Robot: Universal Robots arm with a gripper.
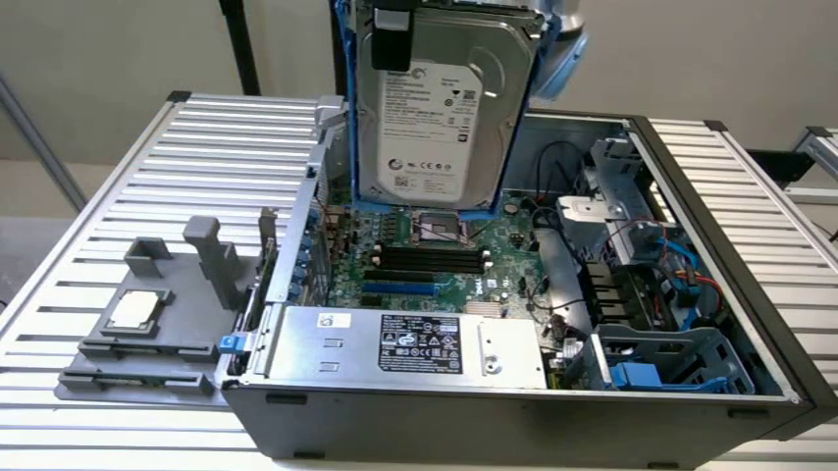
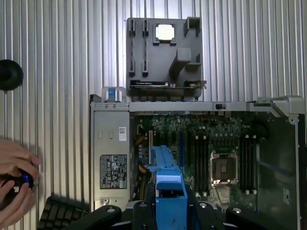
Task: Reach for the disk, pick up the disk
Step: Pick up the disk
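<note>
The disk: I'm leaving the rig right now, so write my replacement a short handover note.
Gripper: shut on the disk, holding it by its top edge.
Disk: hanging upright in its blue carrier rails, lifted above the open computer case, over the motherboard.
Done: reach and pick-up.
Left: nothing of the pick-up.
Note: a person's hand is on the table beside the case, and a small chip sits in the grey fixture.

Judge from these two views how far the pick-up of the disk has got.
Done: the disk hangs upright in its blue rails, clear above the open computer case, so the reach and the lift look finished. In hand: the gripper is at its top edge. Left: nothing visible of the pick-up.
</note>
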